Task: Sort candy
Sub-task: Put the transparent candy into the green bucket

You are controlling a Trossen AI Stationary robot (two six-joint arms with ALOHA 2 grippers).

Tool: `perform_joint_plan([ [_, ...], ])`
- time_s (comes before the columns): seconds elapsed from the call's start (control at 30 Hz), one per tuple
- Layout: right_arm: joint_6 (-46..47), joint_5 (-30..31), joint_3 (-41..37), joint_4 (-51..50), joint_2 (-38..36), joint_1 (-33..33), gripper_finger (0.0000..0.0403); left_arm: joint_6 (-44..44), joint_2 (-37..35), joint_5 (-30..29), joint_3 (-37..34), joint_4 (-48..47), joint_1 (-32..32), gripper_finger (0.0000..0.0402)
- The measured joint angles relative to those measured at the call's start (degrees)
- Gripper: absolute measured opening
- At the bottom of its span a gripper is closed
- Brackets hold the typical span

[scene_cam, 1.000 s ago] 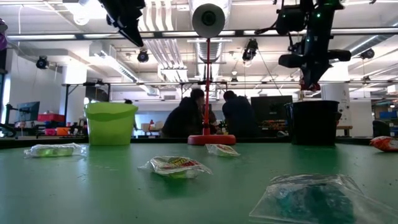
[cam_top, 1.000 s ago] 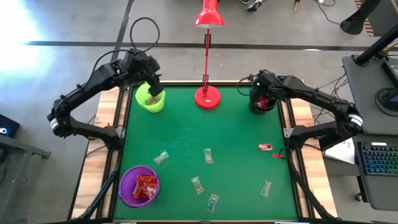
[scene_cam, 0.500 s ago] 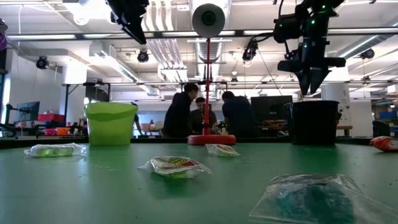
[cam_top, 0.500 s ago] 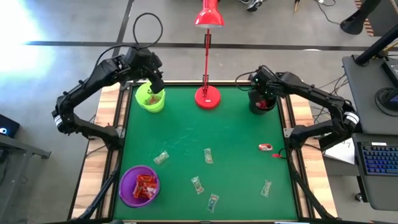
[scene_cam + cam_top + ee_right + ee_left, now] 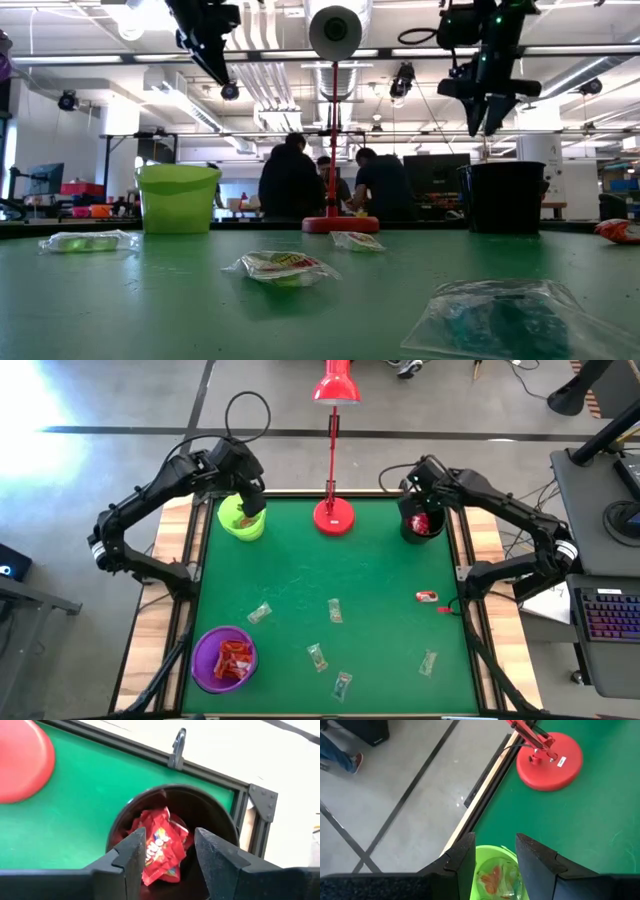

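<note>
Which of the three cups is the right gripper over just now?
The black cup at the far right corner, holding red candy. The right gripper hangs open above it; the green and purple cups stand on the left side.

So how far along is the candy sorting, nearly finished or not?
Partly. Red candy lies in the black cup and the purple cup, and some in the green cup. Nothing is in hand: the right gripper is open over the black cup, the left gripper open over the green one. About seven candies remain on the table.
</note>
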Motion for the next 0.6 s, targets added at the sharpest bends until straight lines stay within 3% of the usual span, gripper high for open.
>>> perform_joint_plan([
  [0.17,-0.35,-0.50,0.85,-0.01,0.00,0.00,0.0154,-2.05,0.80,1.86,0.00,0.03,0.00,0.0123],
  [0.37,-2.45,-0.52,0.80,0.37,0.00,0.00,0.0143,-0.58,2.99,19.50,0.00,0.62,-1.87,0.0123],
  [0.5,-2.70,-1.38,0.80,0.33,0.00,0.00,0.0139,5.89,4.74,20.15,-0.02,1.03,-5.22,0.0123],
  [0.6,-3.27,-5.79,0.80,0.35,0.00,0.00,0.0140,8.47,6.24,20.15,0.33,1.00,-6.92,0.0123],
])
